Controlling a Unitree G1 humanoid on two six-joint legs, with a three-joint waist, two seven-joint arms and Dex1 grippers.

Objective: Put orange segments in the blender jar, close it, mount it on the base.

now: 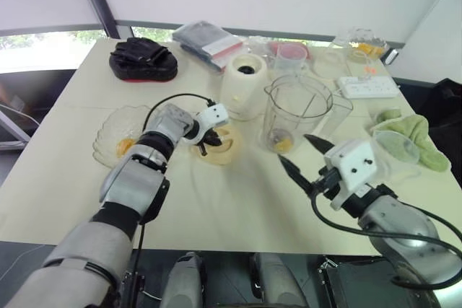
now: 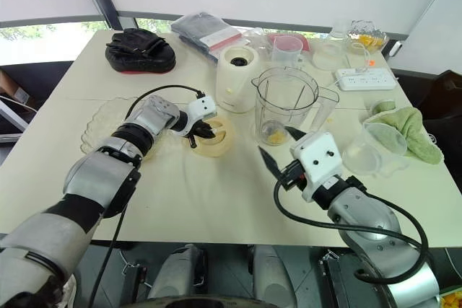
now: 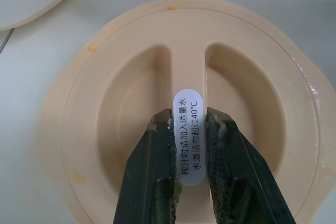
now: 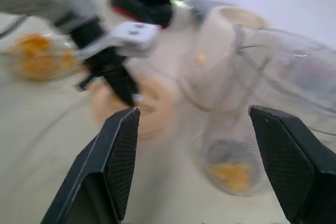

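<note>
Left gripper [image 3: 179, 145]: clamped on lid [image 1: 219, 146] ridge.
Right gripper [image 4: 197, 166]: jaws apart, empty.
Blender jar [image 1: 296, 113]: beside left gripper, rightward.

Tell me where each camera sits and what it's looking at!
Left eye view: on the head, looking down at the table; both arms show.
Right eye view: beside it, same scene.
Left wrist view: looks along the left hand, its fingers pinching the cream lid's rib.
Right wrist view: looks forward between the open right hand's fingers at the blender jar.
Shared: the lid shows in both wrist views.
</note>
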